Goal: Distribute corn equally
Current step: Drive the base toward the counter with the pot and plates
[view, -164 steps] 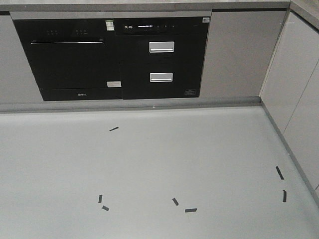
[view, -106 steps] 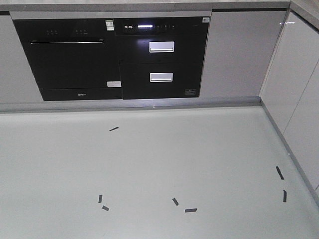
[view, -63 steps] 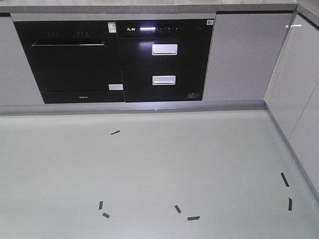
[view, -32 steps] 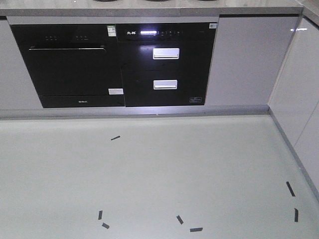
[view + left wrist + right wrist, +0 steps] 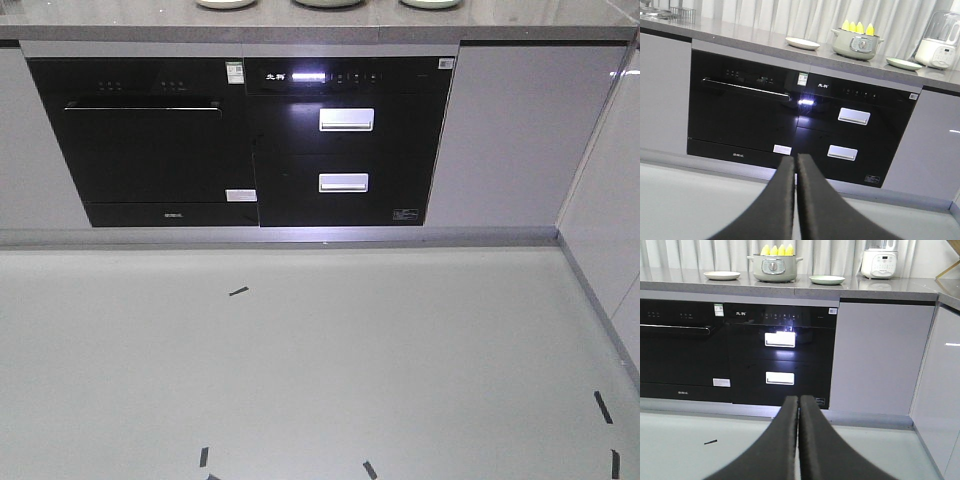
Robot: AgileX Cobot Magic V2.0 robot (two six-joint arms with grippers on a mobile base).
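Note:
Several yellow corn cobs stand upright in a pale green pot on the grey counter, far ahead of both arms. A cream plate lies to the pot's left and a green plate to its right. The right wrist view shows the same corn, pot and the two plates. My left gripper and right gripper point level ahead, both shut with nothing between the fingers. The front view catches only the dishes' lower edges.
Below the counter sit a black built-in oven and a black unit with two silver-handled drawers. A white appliance stands at the counter's right end. White cabinets close off the right side. Black tape marks dot the grey floor.
The cabinets and tape marks have slid down in the front view and look larger. The counter top's edge with the dishes' undersides has come into view at the top.

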